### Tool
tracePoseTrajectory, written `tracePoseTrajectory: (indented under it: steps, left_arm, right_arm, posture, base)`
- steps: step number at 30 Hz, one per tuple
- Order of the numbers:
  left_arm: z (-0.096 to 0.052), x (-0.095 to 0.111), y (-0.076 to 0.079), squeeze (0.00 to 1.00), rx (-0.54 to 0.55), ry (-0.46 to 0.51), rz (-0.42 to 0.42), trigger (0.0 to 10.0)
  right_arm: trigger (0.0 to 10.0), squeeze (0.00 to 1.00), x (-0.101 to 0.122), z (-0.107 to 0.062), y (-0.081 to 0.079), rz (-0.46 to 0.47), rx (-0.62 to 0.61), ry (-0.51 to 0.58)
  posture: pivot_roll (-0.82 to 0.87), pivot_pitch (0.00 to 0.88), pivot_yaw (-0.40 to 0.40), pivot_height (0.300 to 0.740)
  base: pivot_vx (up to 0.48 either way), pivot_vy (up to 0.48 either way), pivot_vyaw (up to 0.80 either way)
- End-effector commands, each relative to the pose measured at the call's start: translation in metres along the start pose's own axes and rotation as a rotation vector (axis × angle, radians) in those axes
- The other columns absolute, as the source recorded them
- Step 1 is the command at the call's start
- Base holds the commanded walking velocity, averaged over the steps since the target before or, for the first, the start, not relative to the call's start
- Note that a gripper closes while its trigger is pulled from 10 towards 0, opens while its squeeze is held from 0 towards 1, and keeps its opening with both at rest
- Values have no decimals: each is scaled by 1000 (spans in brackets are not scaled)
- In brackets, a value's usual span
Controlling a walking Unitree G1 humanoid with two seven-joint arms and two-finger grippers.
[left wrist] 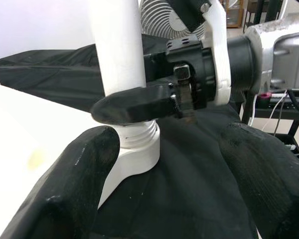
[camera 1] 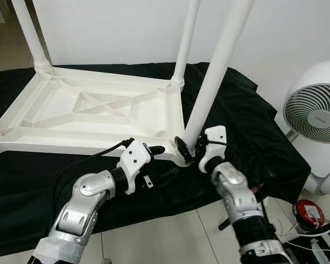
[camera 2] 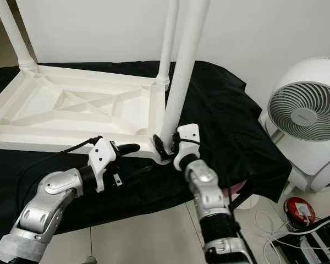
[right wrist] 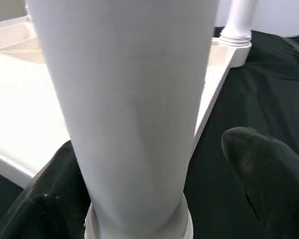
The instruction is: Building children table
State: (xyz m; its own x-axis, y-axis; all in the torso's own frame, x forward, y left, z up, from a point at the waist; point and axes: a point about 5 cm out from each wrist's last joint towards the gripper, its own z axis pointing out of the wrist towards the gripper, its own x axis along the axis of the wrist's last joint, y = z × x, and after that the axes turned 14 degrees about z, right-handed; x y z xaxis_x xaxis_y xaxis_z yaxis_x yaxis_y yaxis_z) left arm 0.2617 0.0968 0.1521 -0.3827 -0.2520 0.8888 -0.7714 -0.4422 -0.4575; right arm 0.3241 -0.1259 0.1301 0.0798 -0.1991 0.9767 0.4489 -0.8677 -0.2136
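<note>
I'm holding the right end effector [camera 1: 188, 149] around the leg [camera 1: 214, 77] just above its socket, axis near-vertical; left end effector [camera 1: 157, 149] is idling open beside that tabletop [camera 1: 93, 107] corner.

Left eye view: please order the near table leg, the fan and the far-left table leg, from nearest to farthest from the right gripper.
1. Near table leg: at the right gripper.
2. Fan: on the floor, to the right.
3. Far-left table leg: at the tabletop's opposite corner.

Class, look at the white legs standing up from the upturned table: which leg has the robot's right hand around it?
The leg at the near right corner, closest to the fan. The right hand straddles its base; the other legs stand untouched.
</note>
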Motion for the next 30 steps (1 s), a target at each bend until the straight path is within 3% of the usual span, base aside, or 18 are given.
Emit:
tracePoseTrajectory:
  steps: [1,14,19,23,27,28,29,30]
  left_arm:
    - [1,1,-3,0,46,-14,4,10000]
    - [0,1,-5,0,44,-19,9,10000]
    - [0,1,-5,0,41,-18,10,10000]
    - [2,2,-5,0,38,-12,11,10000]
    - [3,2,-5,0,35,-10,11,10000]
    - [3,2,-5,0,34,-10,12,10000]
    - [3,2,-5,0,34,-10,12,10000]
    - [2,2,-5,0,35,-11,12,10000]
  right_arm:
    - [10000,0,-1,-3,9,-16,47,-35]
    - [10000,0,12,2,28,-160,390,-173]
    - [10000,0,13,5,26,-172,443,-190]
    - [10000,0,17,21,20,-192,472,-200]
    - [10000,0,13,25,16,-198,489,-224]
    - [5255,0,10,26,14,-201,494,-235]
    - [5255,0,10,26,14,-201,494,-235]
    - [1176,0,7,26,13,-201,501,-248]
  posture:
    - [33,0,-85,740]
    - [44,0,-78,740]
    - [43,0,-78,740]
    - [43,0,-75,740]
    - [47,0,-76,740]
    - [47,0,-76,740]
    - [47,0,-76,740]
    - [47,0,-76,740]
  base:
    - [0,0,0]
    - [0,0,0]
    - [0,0,0]
    - [0,0,0]
    - [0,0,0]
    - [0,0,0]
    - [0,0,0]
    - [0,0,0]
